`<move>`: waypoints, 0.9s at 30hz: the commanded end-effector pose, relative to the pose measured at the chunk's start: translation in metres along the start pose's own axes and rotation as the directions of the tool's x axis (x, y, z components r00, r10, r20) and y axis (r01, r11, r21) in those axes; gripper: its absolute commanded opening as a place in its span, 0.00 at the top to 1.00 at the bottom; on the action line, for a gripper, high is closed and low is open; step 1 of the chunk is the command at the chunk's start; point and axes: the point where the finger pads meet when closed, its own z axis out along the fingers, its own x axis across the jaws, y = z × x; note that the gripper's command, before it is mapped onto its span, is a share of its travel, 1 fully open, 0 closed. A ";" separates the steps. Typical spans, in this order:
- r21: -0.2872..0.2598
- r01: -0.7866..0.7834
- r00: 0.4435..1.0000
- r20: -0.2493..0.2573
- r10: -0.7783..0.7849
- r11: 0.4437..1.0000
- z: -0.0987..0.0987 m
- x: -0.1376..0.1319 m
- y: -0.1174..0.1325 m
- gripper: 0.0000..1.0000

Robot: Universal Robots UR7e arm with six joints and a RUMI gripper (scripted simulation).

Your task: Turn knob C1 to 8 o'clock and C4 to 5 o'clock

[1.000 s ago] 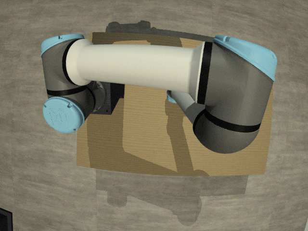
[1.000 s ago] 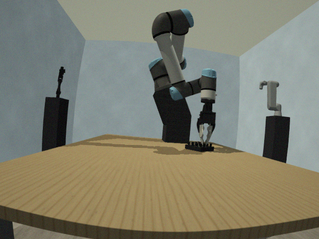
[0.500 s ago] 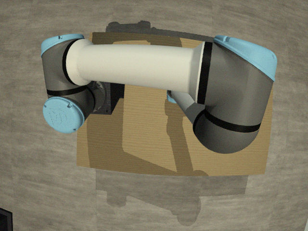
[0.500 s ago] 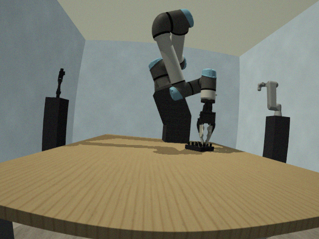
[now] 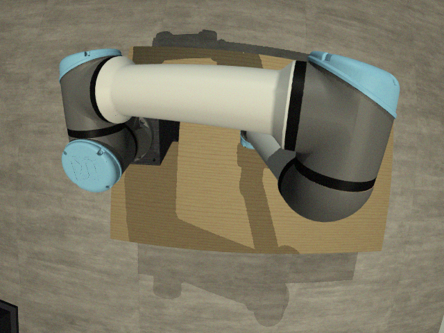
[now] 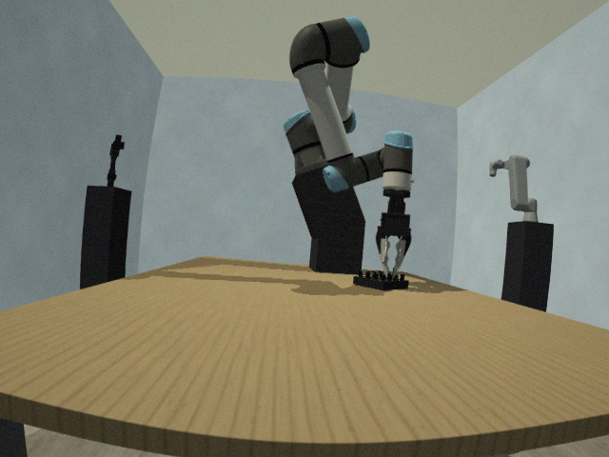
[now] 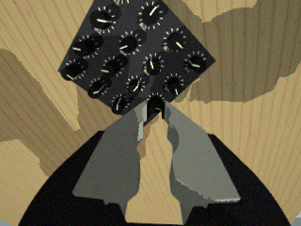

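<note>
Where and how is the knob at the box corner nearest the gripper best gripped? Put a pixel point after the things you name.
Probably best from straight above, closing on opposite sides of its upright body: the corner knob [image 7: 156, 102] stands up from the box's top face [image 7: 87, 30], with other knobs close by that wider-spread fingers might bump. The gripper [image 6: 389, 274] [image 7: 155, 102] points down, its tips on either side of that knob.

In the exterior view, we see two changes vs. 1.0 s ago, both in the bkgd. The small black arm [image 6: 113, 159] on the L side of the pic has its top end a bit lower now; we get a slight drop at 0.5 s ago and a bit more since. The pale grey arm [image 6: 518, 182] on the R side of the pic has its outer end reaching farther L in the pic, and we see that tip sitting slightly lower too, approx. bit by bit across the pics.
</note>
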 end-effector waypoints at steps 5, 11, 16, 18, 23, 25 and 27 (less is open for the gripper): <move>-0.001 -0.096 0.995 0.000 0.096 0.995 0.000 0.001 0.001 0.96; -0.001 -0.154 0.988 0.000 0.154 0.988 0.000 0.001 0.001 0.96; -0.001 -0.237 0.972 0.000 0.237 0.972 0.000 0.001 0.001 0.96; -0.001 -0.272 0.962 0.000 0.272 0.962 0.000 0.002 0.001 0.96; -0.001 -0.365 0.931 -0.001 0.365 0.931 0.000 0.002 0.001 0.96; -0.001 -0.365 0.931 -0.001 0.365 0.931 0.000 0.002 0.001 0.96; -0.001 -0.404 0.915 -0.001 0.404 0.915 0.000 0.002 0.001 0.96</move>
